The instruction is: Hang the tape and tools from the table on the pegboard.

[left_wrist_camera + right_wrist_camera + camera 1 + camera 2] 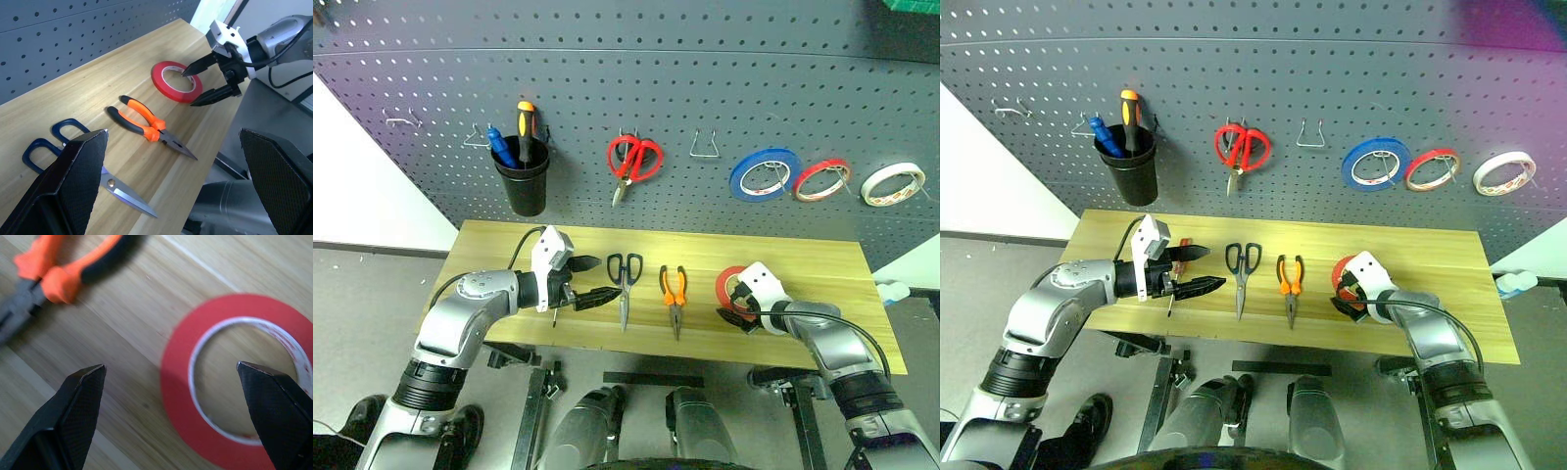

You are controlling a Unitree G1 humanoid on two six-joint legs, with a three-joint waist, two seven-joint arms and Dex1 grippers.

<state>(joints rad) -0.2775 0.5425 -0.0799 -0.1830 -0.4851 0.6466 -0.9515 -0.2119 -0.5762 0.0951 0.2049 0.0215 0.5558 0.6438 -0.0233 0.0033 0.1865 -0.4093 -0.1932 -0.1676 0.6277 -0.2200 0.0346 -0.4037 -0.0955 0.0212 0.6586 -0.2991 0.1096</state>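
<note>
Even, bright overhead light leaves only soft shadows under the tools on the bench (822, 284), the pegboard (705, 88) bows at the head views' edges, a purple flare tints one upper corner, and the pliers (54, 269) blur close up.

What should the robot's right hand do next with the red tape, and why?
Probably lower the right tool a little and close it on the rim of the red tape. Its fingers are open just above the ring, one over the hole, and the tape lies flat on the table, not yet gripped.
</note>
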